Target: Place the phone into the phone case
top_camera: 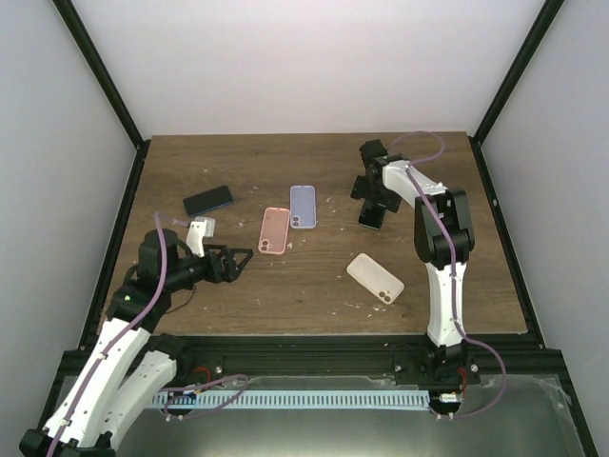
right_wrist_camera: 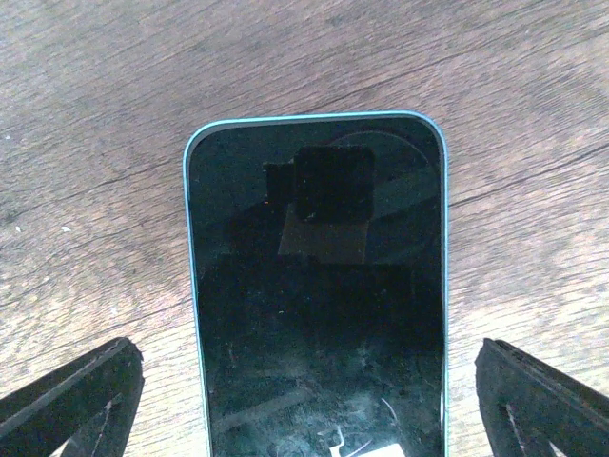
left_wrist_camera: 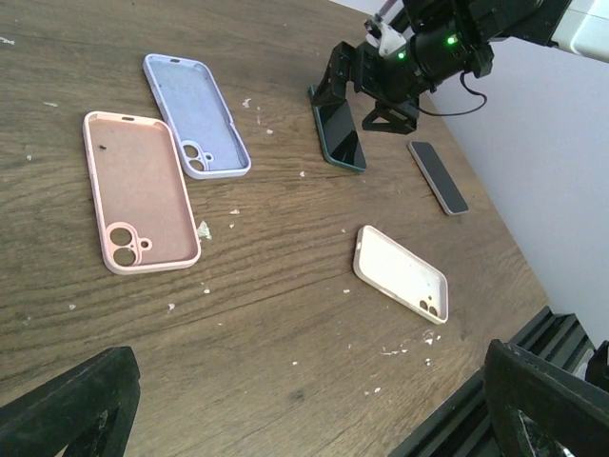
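A dark phone with a teal edge (right_wrist_camera: pixel 316 286) lies screen-up on the wooden table (top_camera: pixel 314 305). It also shows in the top view (top_camera: pixel 369 222) and the left wrist view (left_wrist_camera: pixel 339 135). My right gripper (right_wrist_camera: pixel 314 419) is open just above it, with a finger on each side and clear of its edges; in the top view this gripper (top_camera: pixel 374 202) is at the right rear. Three empty cases lie open side up: pink (top_camera: pixel 275 230), lavender (top_camera: pixel 303 206) and cream (top_camera: pixel 375 278). My left gripper (top_camera: pixel 243 265) is open and empty, left of the pink case.
A second dark phone (top_camera: pixel 207 200) lies at the left rear of the table. Another dark phone (left_wrist_camera: pixel 438 176) lies to the right of the right gripper in the left wrist view. White crumbs dot the wood. Black frame rails border the table.
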Controlling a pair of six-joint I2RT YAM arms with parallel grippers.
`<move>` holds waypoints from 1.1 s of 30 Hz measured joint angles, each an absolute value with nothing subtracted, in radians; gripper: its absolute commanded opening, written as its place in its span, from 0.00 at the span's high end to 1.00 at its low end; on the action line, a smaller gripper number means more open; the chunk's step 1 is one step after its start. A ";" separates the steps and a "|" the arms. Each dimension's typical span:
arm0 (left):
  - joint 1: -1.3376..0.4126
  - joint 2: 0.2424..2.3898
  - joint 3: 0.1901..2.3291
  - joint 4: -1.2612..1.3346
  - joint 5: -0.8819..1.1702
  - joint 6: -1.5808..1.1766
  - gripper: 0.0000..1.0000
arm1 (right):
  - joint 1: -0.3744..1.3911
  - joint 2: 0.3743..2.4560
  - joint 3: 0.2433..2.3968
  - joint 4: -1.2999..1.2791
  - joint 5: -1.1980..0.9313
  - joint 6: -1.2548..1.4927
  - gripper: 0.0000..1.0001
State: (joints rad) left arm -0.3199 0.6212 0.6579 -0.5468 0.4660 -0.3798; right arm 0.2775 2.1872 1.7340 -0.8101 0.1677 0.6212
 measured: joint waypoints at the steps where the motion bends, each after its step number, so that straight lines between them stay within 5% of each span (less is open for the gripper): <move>1: -0.320 0.621 0.658 -0.547 0.464 -0.380 0.00 | 0.278 2.187 1.730 -0.805 0.167 0.620 0.05; 12: -0.320 0.619 0.658 -0.547 0.451 -0.375 0.00 | 0.278 2.215 1.712 -0.794 0.169 0.582 0.08; 33: -0.320 0.645 0.658 -0.553 0.425 -0.362 0.07 | 0.279 2.067 1.444 -0.603 0.184 0.475 0.33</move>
State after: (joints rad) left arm -0.3199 0.6449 0.6579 -0.5533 0.4248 -0.3618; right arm 0.2787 2.0666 1.4441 -0.6033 0.1844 0.4747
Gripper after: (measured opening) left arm 0.952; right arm 0.774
